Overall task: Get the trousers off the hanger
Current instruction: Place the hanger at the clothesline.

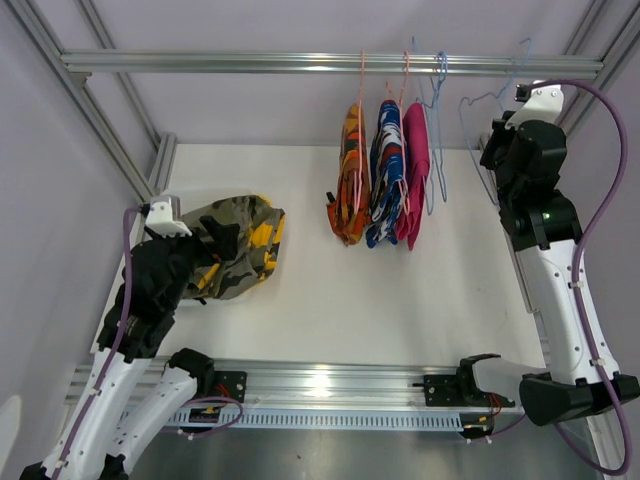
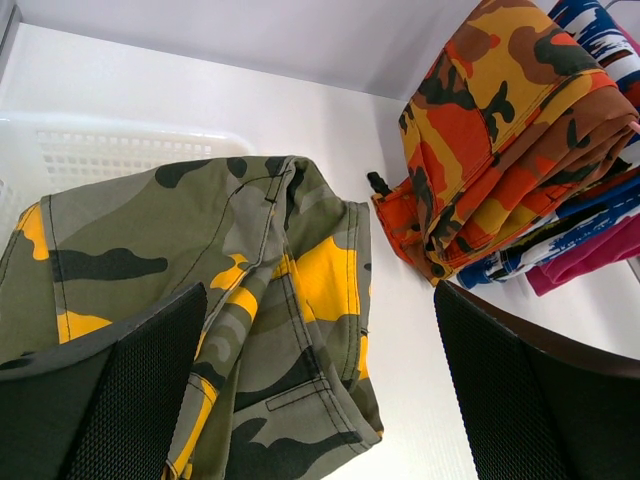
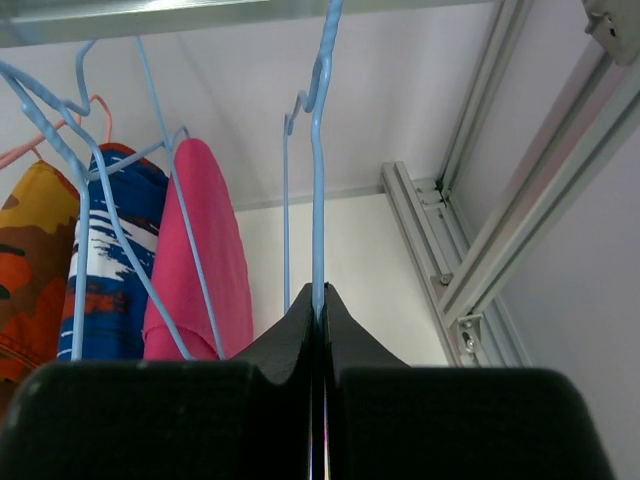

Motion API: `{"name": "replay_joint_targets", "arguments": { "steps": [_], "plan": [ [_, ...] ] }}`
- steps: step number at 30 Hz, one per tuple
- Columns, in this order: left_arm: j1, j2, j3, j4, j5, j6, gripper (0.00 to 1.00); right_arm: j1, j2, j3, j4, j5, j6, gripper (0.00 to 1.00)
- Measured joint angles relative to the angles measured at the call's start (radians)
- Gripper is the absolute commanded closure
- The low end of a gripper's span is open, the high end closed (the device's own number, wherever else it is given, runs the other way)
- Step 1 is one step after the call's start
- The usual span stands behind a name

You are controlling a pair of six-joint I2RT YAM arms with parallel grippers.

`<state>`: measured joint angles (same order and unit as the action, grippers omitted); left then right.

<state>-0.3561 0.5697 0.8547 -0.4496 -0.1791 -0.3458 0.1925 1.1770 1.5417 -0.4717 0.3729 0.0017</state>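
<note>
Evidently one pair is off: the camouflage trousers lie at centre left under the left gripper, which is spread wide and empty. The orange trousers, blue-red-white trousers and magenta trousers hang at top centre. At upper right, the right gripper pinches a bare blue hanger. Next it likely needs to park that hanger.

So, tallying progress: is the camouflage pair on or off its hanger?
Off: the camouflage trousers lie heaped by the left gripper, far from the rail, no hanger showing on them.
</note>
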Motion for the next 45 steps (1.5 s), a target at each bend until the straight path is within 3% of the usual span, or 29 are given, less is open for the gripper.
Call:
{"name": "replay_joint_targets", "arguments": {
  "steps": [8, 22, 37, 45],
  "plan": [
    [0.0, -0.009, -0.006, 0.0, 0.005, 0.0, 0.01, -0.043, 0.086, 0.025, 0.053, -0.085, -0.003, 1.0],
    [0.0, -0.027, -0.006, 0.002, 0.037, -0.001, 0.01, -0.081, 0.193, 0.067, 0.004, -0.139, -0.003, 1.0],
    [0.0, -0.043, -0.006, 0.005, 0.055, -0.001, 0.01, -0.086, 0.178, 0.022, 0.058, -0.156, -0.002, 1.0],
    [0.0, -0.048, -0.006, 0.006, 0.06, -0.001, 0.01, -0.086, 0.182, 0.072, -0.02, -0.168, 0.008, 1.0]
  ]
}}
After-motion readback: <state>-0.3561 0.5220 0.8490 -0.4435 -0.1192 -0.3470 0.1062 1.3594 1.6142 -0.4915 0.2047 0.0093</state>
